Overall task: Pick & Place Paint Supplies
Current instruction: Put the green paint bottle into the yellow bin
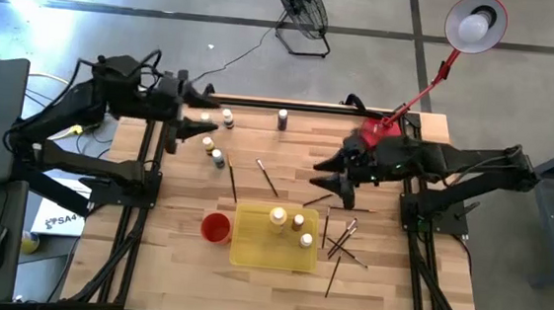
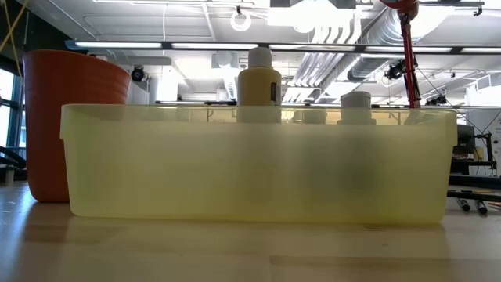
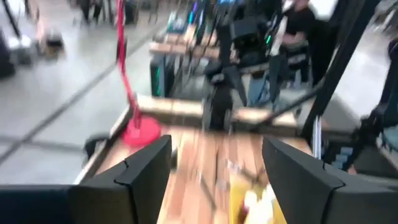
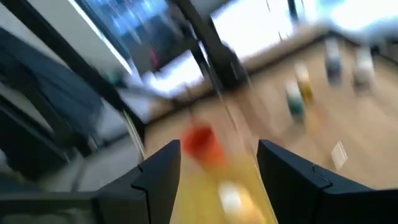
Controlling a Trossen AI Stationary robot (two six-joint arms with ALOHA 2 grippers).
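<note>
Yellow tray (image 1: 249,254) sits near the table's (image 1: 386,282) front edge, centre, with three paint bottles inside: a larger yellowish bottle (image 1: 278,217) plus two small ones (image 1: 299,220) (image 1: 306,240). Red cup (image 1: 216,227) stands just beside the tray on the left-arm side. Left to collect: a cluster of small bottles (image 1: 214,148) at the far left part of the table, one dark bottle (image 1: 282,119) at the far edge, loose paintbrushes (image 1: 267,178) mid-table, and a pile of brushes (image 1: 341,242) just beside the tray on the right-arm side. Left gripper (image 1: 204,113) hangs over the far left corner above the bottle cluster, jaws open, holding nothing. Right gripper (image 1: 333,175) is right of centre, fingers spread, empty, above the table. Looks like both arms are between picks; task is roughly a third done by bottle count. Next move for the left likely: drop onto the nearest bottle in the cluster, straddle the body, not the cap. Bottles there stand close together, so knocking a neighbour over is the risk.
</note>
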